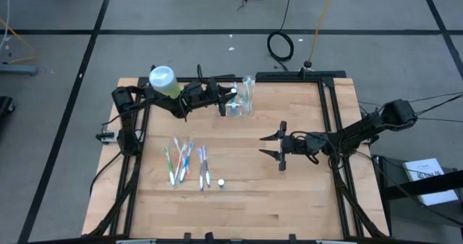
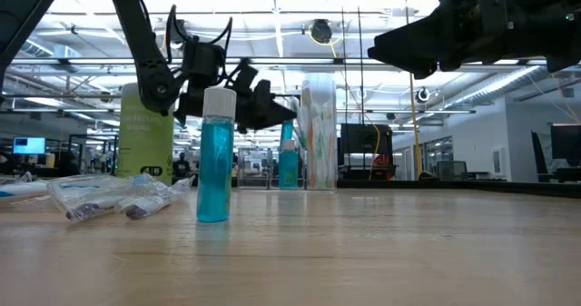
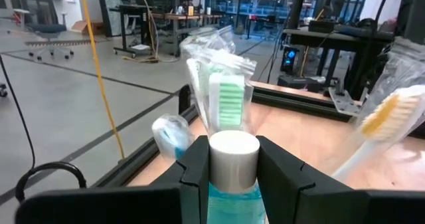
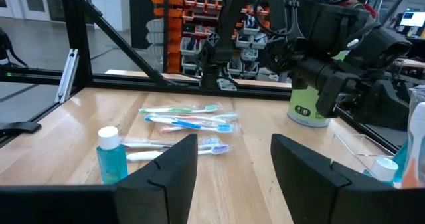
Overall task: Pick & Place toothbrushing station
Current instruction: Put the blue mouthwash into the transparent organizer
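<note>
The left gripper (image 1: 226, 99) reaches across the far side of the table (image 1: 289, 200) with its fingers (image 3: 196, 164) closed on the white cap of a small blue bottle (image 3: 232, 167), one finger on each side of the neck, so the bottle hangs upright. It holds this bottle right beside the clear holder (image 1: 246, 98), the toothbrushing station, which stands upright near the table's far edge, a little left of the middle. Wrapped toothbrushes (image 3: 222, 94) already stand in the holder's compartments, and the bottle seems to be brought there to join them or to stand next to them; whether it is touching the holder cannot be told. The light-green bottle (image 1: 163, 80) stands behind the left arm near the far left corner, out of the way. More wrapped toothbrushes (image 1: 187, 163) lie flat in a loose group on the left half of the table, with a second small blue bottle (image 1: 221, 182) upright just beside them, likely waiting their turn. The right gripper (image 1: 278, 146) hovers over the middle right of the table, well apart from everything, its fingers partly open and holding nothing, pointing toward the loose brushes.
</note>
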